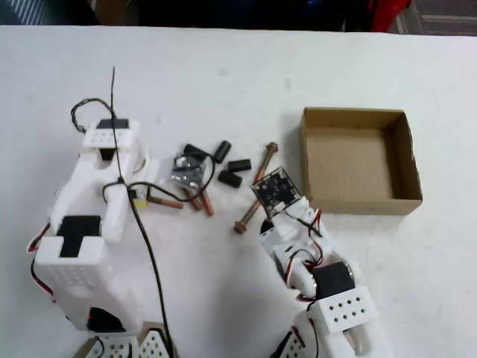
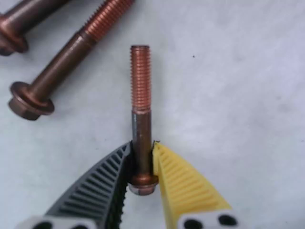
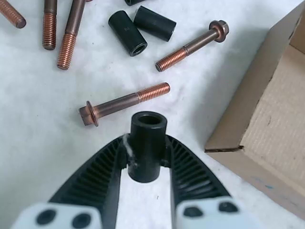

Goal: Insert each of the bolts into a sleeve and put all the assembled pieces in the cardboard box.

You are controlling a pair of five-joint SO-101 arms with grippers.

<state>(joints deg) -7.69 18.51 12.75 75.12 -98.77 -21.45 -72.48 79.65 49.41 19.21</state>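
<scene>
The left jaws pinch a stiff, probably weighty bolt (image 2: 141, 95) on the shank by its head, while the right jaws clasp a smooth, likely slippery sleeve (image 3: 148, 140) mid-body.

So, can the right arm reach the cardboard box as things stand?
Probably yes. The cardboard box sits open-topped just beside the right arm, with only bare table between them. Its jaws are shut on a sleeve, though.
</scene>
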